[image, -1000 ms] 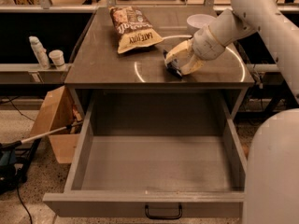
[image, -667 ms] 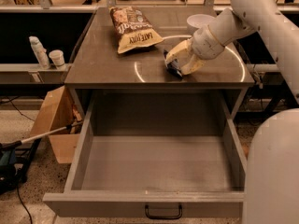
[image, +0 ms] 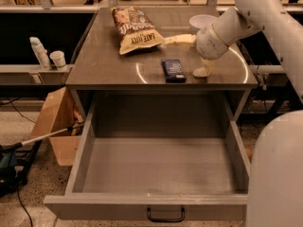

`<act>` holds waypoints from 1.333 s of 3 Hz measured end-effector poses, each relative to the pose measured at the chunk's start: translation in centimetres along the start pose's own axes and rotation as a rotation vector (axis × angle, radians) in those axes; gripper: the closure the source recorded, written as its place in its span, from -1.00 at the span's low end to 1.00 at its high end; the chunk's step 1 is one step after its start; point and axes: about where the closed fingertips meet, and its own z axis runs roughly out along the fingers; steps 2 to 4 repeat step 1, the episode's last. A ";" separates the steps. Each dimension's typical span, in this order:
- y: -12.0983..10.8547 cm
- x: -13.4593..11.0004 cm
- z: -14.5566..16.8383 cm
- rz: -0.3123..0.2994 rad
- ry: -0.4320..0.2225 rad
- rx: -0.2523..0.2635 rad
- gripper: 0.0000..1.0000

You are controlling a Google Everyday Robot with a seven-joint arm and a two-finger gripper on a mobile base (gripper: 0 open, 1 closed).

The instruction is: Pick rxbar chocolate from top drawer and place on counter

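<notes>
The rxbar chocolate (image: 173, 70), a flat dark navy bar, lies flat on the counter (image: 109, 67) near its front edge, right of centre. My gripper (image: 183, 56) hangs just above and to the right of the bar, open and empty. One pale finger (image: 177, 39) points left toward the snack bag and the other (image: 203, 71) points down beside the bar, not touching it. The top drawer (image: 156, 164) is pulled fully out below the counter. Its grey inside is bare and its black handle (image: 165, 215) shows at the front.
A tan-and-brown snack bag (image: 135, 28) lies at the back of the counter. A white bowl (image: 202, 21) stands behind my arm. A cardboard box (image: 57, 126) and a long tool lie on the floor at left. A bottle stands on a left shelf.
The gripper, earlier shut around the bar on the counter, has opened. The bar now lies free on the counter.
</notes>
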 end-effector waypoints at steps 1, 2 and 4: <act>0.0 0.0 0.0 0.000 0.000 0.000 -1.00; 0.0 0.0 0.0 0.000 0.000 0.000 -1.00; 0.0 0.0 0.0 0.000 0.000 0.000 -1.00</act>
